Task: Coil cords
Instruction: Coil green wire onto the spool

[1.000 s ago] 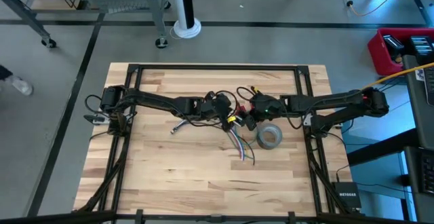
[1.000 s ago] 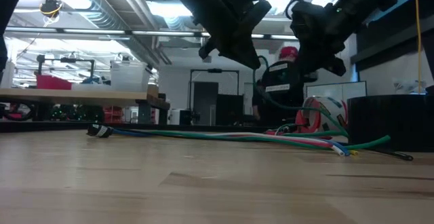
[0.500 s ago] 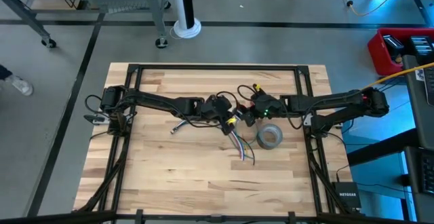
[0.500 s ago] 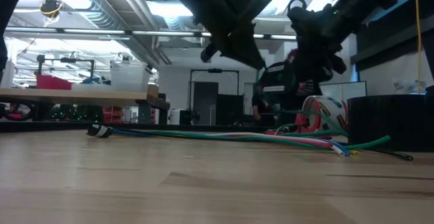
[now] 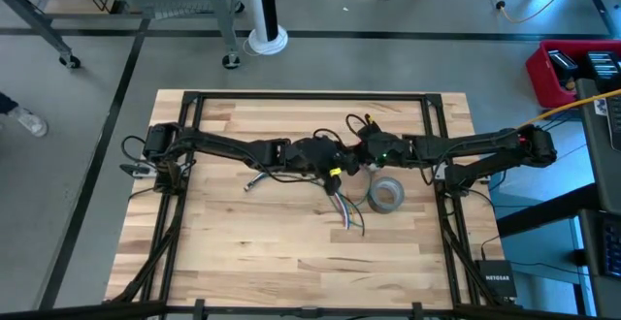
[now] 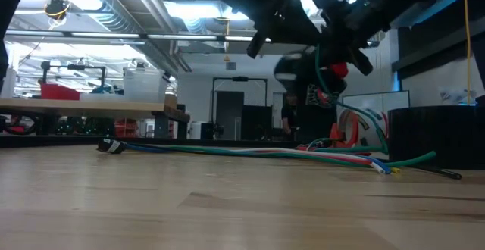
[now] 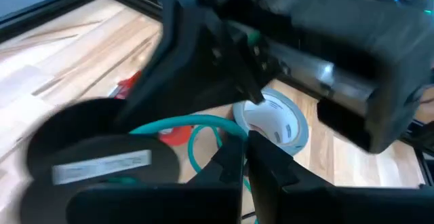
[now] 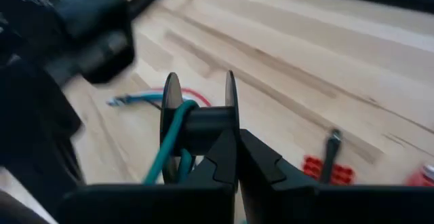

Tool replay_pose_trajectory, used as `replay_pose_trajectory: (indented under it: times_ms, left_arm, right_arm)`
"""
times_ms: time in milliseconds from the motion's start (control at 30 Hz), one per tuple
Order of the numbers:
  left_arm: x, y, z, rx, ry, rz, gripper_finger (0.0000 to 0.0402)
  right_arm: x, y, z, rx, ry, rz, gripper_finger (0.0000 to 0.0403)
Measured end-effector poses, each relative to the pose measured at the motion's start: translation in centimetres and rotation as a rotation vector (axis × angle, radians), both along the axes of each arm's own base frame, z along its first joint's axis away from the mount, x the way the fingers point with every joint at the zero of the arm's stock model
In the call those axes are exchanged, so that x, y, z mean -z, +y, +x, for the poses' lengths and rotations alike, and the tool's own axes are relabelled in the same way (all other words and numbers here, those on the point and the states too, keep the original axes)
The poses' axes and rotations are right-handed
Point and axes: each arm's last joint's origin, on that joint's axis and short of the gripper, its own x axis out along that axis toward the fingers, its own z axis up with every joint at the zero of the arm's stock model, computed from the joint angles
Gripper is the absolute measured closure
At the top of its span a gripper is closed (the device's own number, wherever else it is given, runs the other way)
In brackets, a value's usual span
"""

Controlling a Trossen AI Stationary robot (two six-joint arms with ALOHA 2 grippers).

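Observation:
Both my grippers meet above the table's middle. My right gripper (image 5: 357,157) (image 8: 234,142) is shut at a small black spool (image 8: 200,125) (image 7: 95,159) that carries a few turns of the dark green cord (image 8: 173,139). My left gripper (image 5: 338,161) (image 7: 245,142) is shut on the same cord (image 7: 196,123), which loops between the spool and its fingertips. A stretch of it hangs down to the table (image 6: 364,117). The multicoloured bundle of cords (image 5: 340,204) (image 6: 265,151) lies flat on the wood below the grippers. My left gripper pinches the green cord (image 7: 234,130) between its two fingertips, a short way from the spool. The cord bows slack from there to the spool. My right gripper meets the rim of one spool flange (image 8: 230,115) with its fingertips, which hide the contact itself. The spool is lifted clear of the table, its axle lying across the fingers.
A grey tape roll (image 5: 385,196) (image 7: 274,122) lies flat just right of the bundle. Small red pieces (image 8: 325,170) sit on the wood near it. A black frame (image 5: 310,95) runs around the table. Free wood lies toward the near edge.
Both grippers have tipped their fingers upward and risen a little. The left one has closed in on the right one. The spool and the green cord have come up with them, and more of the cord hangs clear of the table. The bundle has stayed where it was.

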Motion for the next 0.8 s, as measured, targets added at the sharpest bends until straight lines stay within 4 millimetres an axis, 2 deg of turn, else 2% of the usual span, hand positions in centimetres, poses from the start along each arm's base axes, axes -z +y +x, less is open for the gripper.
replay_pose_trajectory:
  times_ms: [233,400,567,800]
  left_arm:
    - [0.1,-1.1,-0.1,0.023,0.016,0.011,0.0401]
    - [0.9,-1.6,-0.6,0.008,0.11,0.028,0.0401]
    - [1.7,-1.6,-1.1,-0.044,0.203,0.046,0.0397]
    - [1.8,-1.4,-1.3,-0.053,0.229,0.088,0.0395]
  right_arm:
    - [-0.6,-0.1,0.4,0.024,-0.076,-0.026,0.0396]
    - [-0.9,-0.1,0.4,0.024,-0.103,-0.027,0.0396]
    - [-1.5,-0.1,0.1,0.019,-0.127,-0.025,0.0396]
    - [-2.1,-0.1,-0.3,0.014,-0.15,-0.034,0.0396]
